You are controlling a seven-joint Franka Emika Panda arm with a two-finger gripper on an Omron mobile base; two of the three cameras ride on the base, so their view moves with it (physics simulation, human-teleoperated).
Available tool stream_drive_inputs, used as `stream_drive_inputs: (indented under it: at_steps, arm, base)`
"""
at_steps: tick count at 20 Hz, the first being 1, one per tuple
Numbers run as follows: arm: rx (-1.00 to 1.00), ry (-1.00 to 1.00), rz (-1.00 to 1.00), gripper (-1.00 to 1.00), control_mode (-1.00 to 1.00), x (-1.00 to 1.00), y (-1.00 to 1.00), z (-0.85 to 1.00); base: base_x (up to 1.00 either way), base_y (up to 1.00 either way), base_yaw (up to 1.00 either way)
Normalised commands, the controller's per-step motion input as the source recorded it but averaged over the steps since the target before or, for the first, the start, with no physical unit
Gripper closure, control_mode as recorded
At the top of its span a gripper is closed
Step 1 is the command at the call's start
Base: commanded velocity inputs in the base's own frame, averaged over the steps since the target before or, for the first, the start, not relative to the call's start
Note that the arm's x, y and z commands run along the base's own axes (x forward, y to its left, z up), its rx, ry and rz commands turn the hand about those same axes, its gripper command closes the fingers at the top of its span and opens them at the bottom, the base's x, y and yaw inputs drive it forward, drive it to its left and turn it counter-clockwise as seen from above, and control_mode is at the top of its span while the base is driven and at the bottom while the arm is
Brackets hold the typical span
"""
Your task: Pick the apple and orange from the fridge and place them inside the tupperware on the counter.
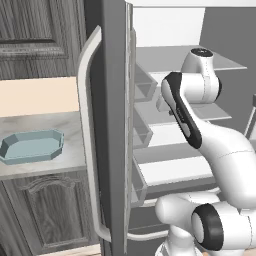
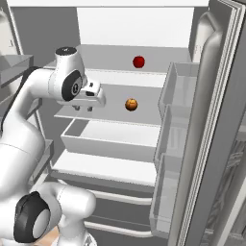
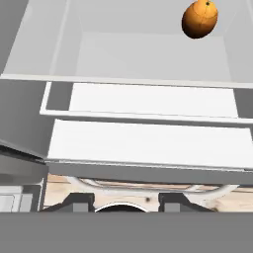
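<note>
1. The fridge stands open, its doors swung wide. Its white shelves take up the middle of the right base view, so the opening part of the job looks done.
2. The worktop lies at the left of the left base view, beside the fridge door.
3. The tupperware sits on that worktop at the left edge of the frame. It is empty, so no fruit has been delivered yet.
4. The hand hovers at the left of the middle shelf in the right base view, carrying nothing. Only its fingertips show in the hand view, apart; how wide I cannot tell.
5. The apple rests on an upper shelf, above centre in the right base view, untouched.
6. The orange sits on the shelf below, right of the hand and apart from it. It also shows at the upper right of the hand view. Both picks and both placements remain to be done.
</note>
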Motion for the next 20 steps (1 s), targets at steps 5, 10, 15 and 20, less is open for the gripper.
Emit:
stream_drive_inputs:
  at_steps: [5, 10, 15, 20]
  arm:
    - [-0.02, 0.00, -0.10, -1.00, -1.00, 0.26, -0.17, 0.00]
    - [0.06, 0.00, -0.13, -1.00, -1.00, 0.36, -0.60, -0.04]
    - [0.01, -0.19, 0.00, -1.00, -1.00, 0.10, -0.23, -0.24]
    - [0.00, -0.27, 0.00, -1.00, -1.00, 0.53, -0.19, -0.18]
  base:
    - [0.00, 0.00, 0.00]
    - [0.00, 0.00, 0.00]
    - [0.00, 0.00, 0.00]
    - [0.00, 0.00, 0.00]
